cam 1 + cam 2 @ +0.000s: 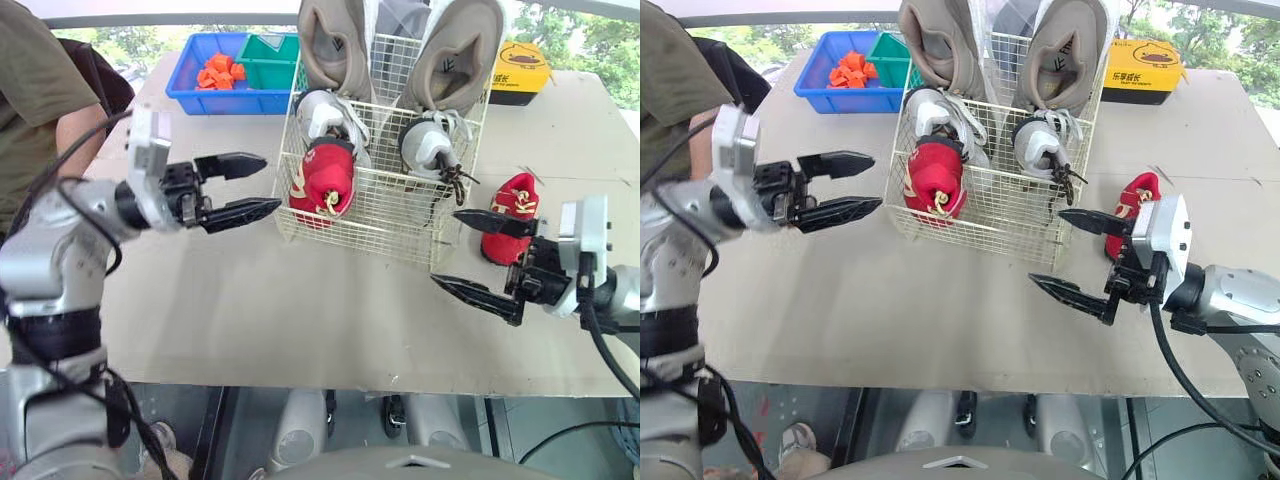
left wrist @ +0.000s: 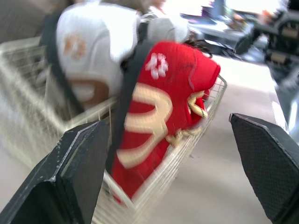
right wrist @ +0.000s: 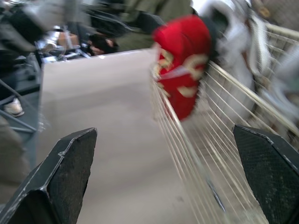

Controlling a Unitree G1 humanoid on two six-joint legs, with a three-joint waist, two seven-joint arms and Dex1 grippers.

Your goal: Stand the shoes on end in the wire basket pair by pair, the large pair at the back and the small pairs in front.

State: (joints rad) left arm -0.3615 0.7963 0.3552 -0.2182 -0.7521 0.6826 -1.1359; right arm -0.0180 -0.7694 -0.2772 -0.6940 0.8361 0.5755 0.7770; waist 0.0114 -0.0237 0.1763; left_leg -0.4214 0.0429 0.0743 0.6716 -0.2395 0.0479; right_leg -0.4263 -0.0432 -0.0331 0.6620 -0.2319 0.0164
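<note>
A white wire basket stands mid-table. Two large tan shoes stand on end at its back, two white-grey shoes in its middle, and one small red shoe at its front left. A second small red shoe lies on the table right of the basket. My left gripper hangs open just left of the basket, holding nothing. Open and empty, my right gripper sits off the basket's front right corner, beside the loose red shoe.
A blue bin with orange pieces and a green bin stand at the back left. A yellow and black box sits at the back right. A person sits at the table's left edge. Bare tabletop lies in front of the basket.
</note>
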